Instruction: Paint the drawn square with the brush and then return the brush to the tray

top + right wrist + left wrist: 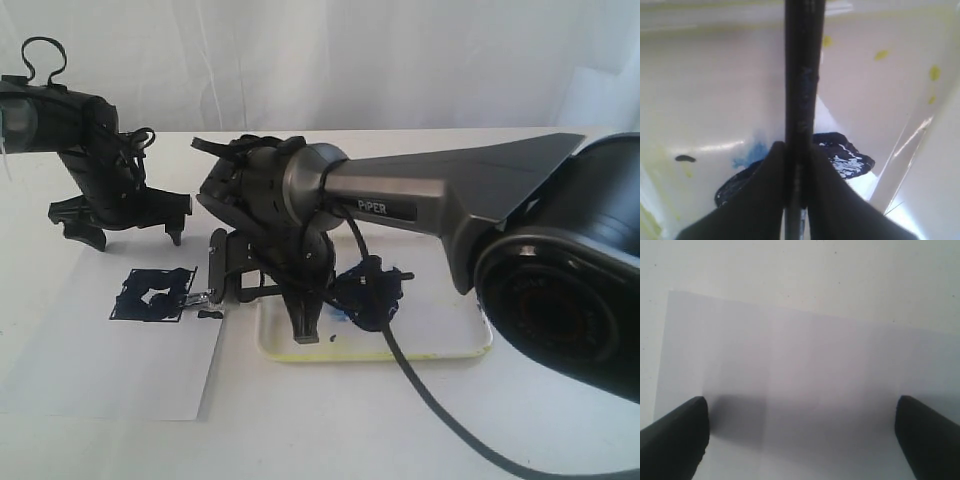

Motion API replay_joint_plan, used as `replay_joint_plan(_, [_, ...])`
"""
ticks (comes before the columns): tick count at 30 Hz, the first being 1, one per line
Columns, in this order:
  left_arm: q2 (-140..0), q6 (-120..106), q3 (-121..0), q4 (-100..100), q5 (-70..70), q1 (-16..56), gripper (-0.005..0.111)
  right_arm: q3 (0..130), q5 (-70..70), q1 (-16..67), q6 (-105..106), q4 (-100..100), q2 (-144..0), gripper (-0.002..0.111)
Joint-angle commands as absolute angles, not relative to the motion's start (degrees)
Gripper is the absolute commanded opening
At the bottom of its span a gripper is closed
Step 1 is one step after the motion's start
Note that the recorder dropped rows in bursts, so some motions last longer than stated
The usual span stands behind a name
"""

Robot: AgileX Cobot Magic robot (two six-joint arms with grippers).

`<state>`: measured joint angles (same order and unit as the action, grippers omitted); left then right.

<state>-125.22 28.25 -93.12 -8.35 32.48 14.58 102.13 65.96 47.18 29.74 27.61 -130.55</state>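
Only the right wrist view is showing my grip. My right pincer [796, 148] is nearly closed, its two fingers pressing on the black handle of the brush [802, 75], which is running straight out between them. Below it the tray [440, 352] is showing yellow flecks and a wet dark blue paint blob [372, 298].

From the exterior view my own right arm is covering most of the brush, so I cannot tell where its bristles are. That view alone is giving the layout. The paper sheet [100, 370] is lying on the counter [300, 440] with one edge just beside the tray's end. The drawn square [152, 294], daubed dark, is sitting near the paper's far edge, toward the corner next to the tray.

The tray's end away from the paper is lying bare. The near strip of the counter is open except for a black cable [440, 420].

My left pincer [801, 412] is hanging wide open above the paper's far edge, gripping nothing. Its wrist view is showing only blank paper between the fingers.
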Motion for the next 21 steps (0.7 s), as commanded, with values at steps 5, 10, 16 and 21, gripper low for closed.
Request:
replay_joint_plan(5, [-128.0,28.3,-91.5,-8.3,39.0,14.3,0.105,102.1,61.1,46.1,28.2,29.8,-130.5,0.000])
replay_joint_plan(10, [-128.0,28.3,-91.5,-8.3,38.8,14.3,0.105,102.1,59.4,46.1,27.6,30.3,-130.7,0.000])
replay_joint_plan(16, [-128.0,28.3,-91.5,-8.3,39.0,14.3,0.105,102.2,58.6,46.1,27.8,30.9,-131.9,0.000])
replay_joint_plan(21, [-128.0,28.3,-91.5,-8.3,39.0,14.3,0.105,102.2,58.1,46.1,28.1,31.2,-132.4,0.000])
